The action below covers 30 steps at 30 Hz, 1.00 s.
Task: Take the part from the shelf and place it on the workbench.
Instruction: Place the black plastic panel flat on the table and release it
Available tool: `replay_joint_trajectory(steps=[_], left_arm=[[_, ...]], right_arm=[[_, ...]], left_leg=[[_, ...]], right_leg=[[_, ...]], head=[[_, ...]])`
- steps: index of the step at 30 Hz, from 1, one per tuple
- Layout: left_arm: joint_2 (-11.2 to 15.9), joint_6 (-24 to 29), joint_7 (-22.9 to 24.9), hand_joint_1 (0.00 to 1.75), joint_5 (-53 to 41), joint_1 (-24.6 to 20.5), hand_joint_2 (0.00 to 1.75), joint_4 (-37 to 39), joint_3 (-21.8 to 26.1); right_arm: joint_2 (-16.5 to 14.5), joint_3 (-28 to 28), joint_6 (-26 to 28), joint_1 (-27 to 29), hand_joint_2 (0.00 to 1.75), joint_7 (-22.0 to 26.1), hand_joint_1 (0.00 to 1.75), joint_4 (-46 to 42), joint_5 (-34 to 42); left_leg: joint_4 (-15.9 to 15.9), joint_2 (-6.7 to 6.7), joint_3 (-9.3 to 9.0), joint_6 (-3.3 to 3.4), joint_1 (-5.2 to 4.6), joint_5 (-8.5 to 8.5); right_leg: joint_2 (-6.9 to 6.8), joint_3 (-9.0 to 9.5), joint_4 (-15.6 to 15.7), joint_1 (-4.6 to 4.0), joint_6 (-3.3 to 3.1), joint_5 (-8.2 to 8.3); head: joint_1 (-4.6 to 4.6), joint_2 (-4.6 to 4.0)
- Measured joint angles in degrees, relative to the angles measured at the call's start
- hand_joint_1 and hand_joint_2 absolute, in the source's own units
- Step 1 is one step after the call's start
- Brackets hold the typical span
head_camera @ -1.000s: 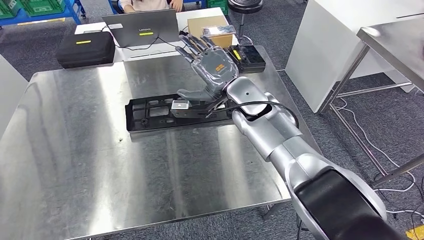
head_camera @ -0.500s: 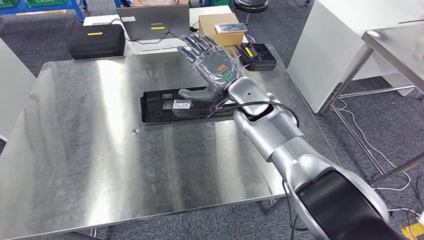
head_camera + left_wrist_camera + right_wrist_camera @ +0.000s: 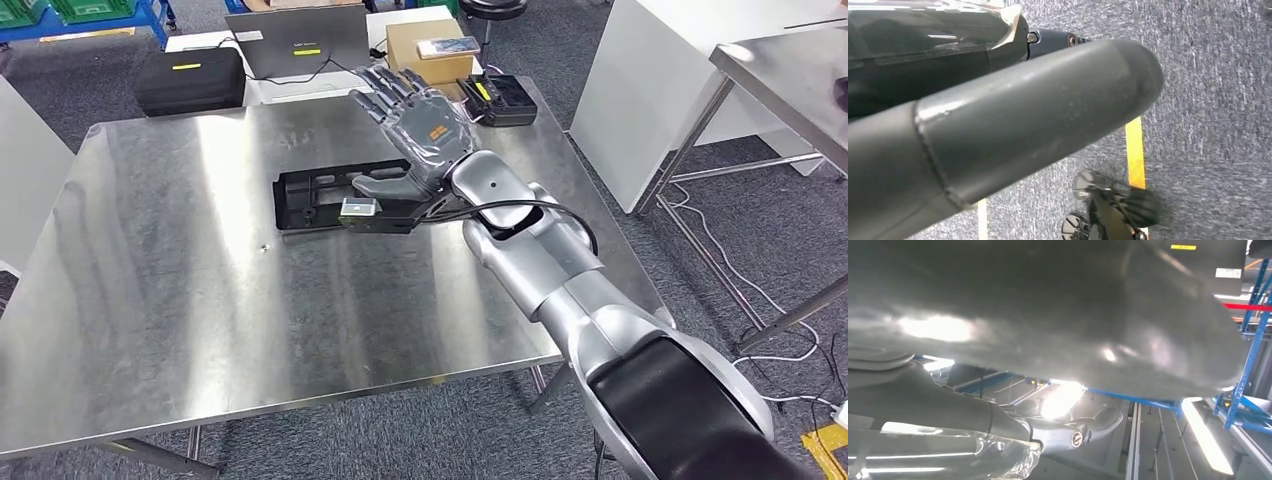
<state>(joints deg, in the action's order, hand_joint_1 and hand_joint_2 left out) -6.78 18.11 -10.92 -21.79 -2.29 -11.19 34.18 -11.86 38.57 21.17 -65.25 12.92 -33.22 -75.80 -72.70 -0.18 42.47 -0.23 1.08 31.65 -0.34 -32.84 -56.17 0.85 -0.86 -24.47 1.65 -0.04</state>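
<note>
Beyond the desk's far edge sit a laptop (image 3: 308,42), a black case (image 3: 188,80) and a cardboard box (image 3: 428,45) — phone (image 3: 447,46) on top; a black-yellow device (image 3: 497,100) sits on the desk.

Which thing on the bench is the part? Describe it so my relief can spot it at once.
Find the big steel workbench. Near its far right side lies the part, a long flat black plastic frame with cut-outs, under the open right hand. A black-yellow device also lies on that tabletop.

The part (image 3: 330,200) lies flat on the workbench (image 3: 200,300), toward its far side. The right hand (image 3: 415,135) is above the part's right end. Behind the workbench stand a case (image 3: 190,78), a laptop (image 3: 300,40) and a box (image 3: 425,45), left to right
</note>
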Motion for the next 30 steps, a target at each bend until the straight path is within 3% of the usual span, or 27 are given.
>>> replay_joint_trajectory(steps=[1,2,4,6,10,11,13,15,16,17,18,20,21,22,24,26,28,30], left_arm=[[0.0,0.0,0.0,0.00,0.0,0.0,0.00,0.0,0.0],[0.1,0.1,0.0,0.00,0.0,0.0,0.00,0.0,0.0],[0.2,0.2,0.0,0.00,-0.2,-0.1,0.00,0.0,0.1],[0.2,0.2,0.0,0.00,-0.3,-0.2,0.00,0.0,0.1],[0.1,0.3,0.0,0.00,-0.3,-0.3,0.00,0.0,0.1],[0.1,0.3,0.0,0.00,-0.3,-0.3,0.00,0.0,0.1],[0.1,0.3,0.0,0.00,-0.3,-0.4,0.00,0.0,0.1],[0.1,0.3,0.0,0.00,-0.3,-0.4,0.00,0.0,0.1],[0.1,0.4,0.0,0.00,-0.4,-0.4,0.00,0.0,0.2],[0.1,0.4,0.0,0.00,-0.4,-0.4,0.00,0.0,0.2],[0.1,0.4,0.0,0.00,-0.4,-0.4,0.00,0.0,0.2],[0.1,0.3,0.1,0.00,-0.3,-0.4,0.00,0.0,0.3],[0.0,0.3,0.1,0.00,-0.3,-0.4,0.00,0.0,0.3],[0.0,0.3,0.1,0.00,-0.3,-0.4,0.00,0.0,0.4],[-0.1,0.2,0.0,0.00,-0.3,-0.4,0.00,0.0,0.5],[-0.1,0.2,0.0,0.00,-0.3,-0.4,0.00,0.0,0.6],[-0.1,0.2,0.1,0.00,-0.3,-0.3,0.00,0.0,0.7],[-0.1,0.2,0.1,0.00,-0.3,-0.2,0.00,0.0,0.8]], right_arm=[[0.0,0.0,0.0,0.1,0.00,0.0,0.00,0.1,0.0],[0.0,0.0,0.1,0.2,0.00,0.0,0.00,0.2,0.0],[0.0,0.0,0.3,0.1,0.00,0.0,0.00,0.3,0.0],[-0.1,0.0,0.6,-0.2,0.00,0.0,0.00,0.3,0.0],[-0.2,0.0,0.9,-0.3,0.00,0.0,0.00,0.5,0.0],[-0.1,0.0,0.9,-0.3,0.00,0.0,0.00,0.5,0.0],[0.0,0.0,1.0,-0.3,0.00,0.0,0.00,0.6,0.0],[0.2,0.0,1.0,-0.1,0.00,0.0,0.00,0.8,0.0],[0.2,0.0,1.0,0.0,0.00,0.0,0.00,0.9,0.0],[0.3,0.0,1.0,0.1,0.00,0.0,0.00,0.9,0.0],[0.3,0.0,1.0,0.1,0.00,0.0,0.00,1.0,0.0],[0.2,0.0,1.0,-0.1,0.00,0.0,0.00,1.0,0.0],[0.1,0.0,1.1,-0.2,0.00,0.0,0.00,1.0,0.0],[0.1,0.0,1.2,-0.3,0.00,0.0,0.00,1.0,0.0],[0.0,0.0,1.4,-0.4,0.00,0.0,0.00,1.0,0.0],[0.0,0.0,1.4,-0.5,0.00,0.0,0.00,1.0,0.0],[-0.2,0.0,1.5,-0.6,0.00,0.0,0.00,1.0,0.0],[-0.3,0.0,1.5,-0.5,0.00,0.0,0.00,1.1,0.0]], left_leg=[[-0.8,0.01,-0.26,-0.28,0.26,0.23],[0.6,0.03,-1.67,-0.52,0.53,-0.52],[7.9,0.00,-6.74,-0.91,1.01,-2.84],[13.2,-0.27,-9.92,-0.57,0.97,-4.01],[14.1,-0.33,-9.38,1.64,0.28,-5.38],[14.2,-0.23,-8.98,2.34,0.21,-5.92],[14.4,-0.06,-7.85,3.32,0.03,-6.98],[14.4,-0.02,-6.49,3.63,-0.20,-7.94],[14.4,-0.01,-5.85,3.64,-0.32,-8.41],[14.4,-0.02,-5.22,3.60,-0.44,-8.93],[14.4,-0.03,-4.66,3.53,-0.54,-9.41],[14.3,-0.06,-3.76,3.20,-0.73,-10.36],[14.4,-0.05,-3.52,2.91,-0.77,-10.83],[14.4,-0.04,-3.40,2.57,-0.75,-11.27],[14.9,-0.03,-3.35,1.72,-0.60,-12.25],[14.3,-0.06,-2.65,0.99,-0.42,-11.33],[9.8,-0.06,-1.00,0.39,-0.15,-6.64],[2.9,-0.04,0.63,-0.26,0.12,-1.98]], right_leg=[[-0.02,-0.41,-0.1,0.07,0.18,0.29],[-0.03,-0.79,-0.2,0.17,0.40,0.53],[-0.01,-1.49,-0.7,0.34,0.85,0.84],[0.04,-2.09,-1.3,0.09,1.43,1.12],[0.13,-3.05,-1.6,-0.20,3.16,1.59],[0.15,-3.84,-2.9,-0.17,3.16,0.50],[0.18,-6.40,-9.1,0.01,2.56,-3.75],[0.19,-8.58,-16.7,0.01,2.36,-7.48],[0.19,-8.58,-18.4,-0.03,2.58,-8.03],[0.20,-7.44,-18.0,-0.11,2.91,-7.67],[0.20,-5.36,-15.7,-0.20,3.18,-6.75],[0.20,0.74,-7.2,-0.52,2.98,-5.51],[0.20,2.82,-4.0,-0.76,2.66,-5.35],[0.23,4.05,-1.7,-1.00,2.26,-5.41],[0.25,3.69,-0.8,-1.21,1.52,-4.84],[0.10,3.29,-0.1,-0.69,0.50,-3.53],[-0.04,2.55,0.2,-0.25,-0.35,-2.06],[-0.06,1.28,0.2,-0.29,-0.57,-1.04]], head=[[0.04,0.00],[0.05,0.00],[0.09,0.00],[0.00,0.00],[-0.20,0.00],[-0.31,0.00],[-0.51,0.00],[-0.69,0.00],[-0.70,0.00],[-0.74,0.00],[-0.73,0.00],[-0.71,0.00],[-0.66,0.00],[-0.70,0.00],[-0.81,0.00],[-0.85,0.00],[-0.65,0.00],[-0.50,0.00]])
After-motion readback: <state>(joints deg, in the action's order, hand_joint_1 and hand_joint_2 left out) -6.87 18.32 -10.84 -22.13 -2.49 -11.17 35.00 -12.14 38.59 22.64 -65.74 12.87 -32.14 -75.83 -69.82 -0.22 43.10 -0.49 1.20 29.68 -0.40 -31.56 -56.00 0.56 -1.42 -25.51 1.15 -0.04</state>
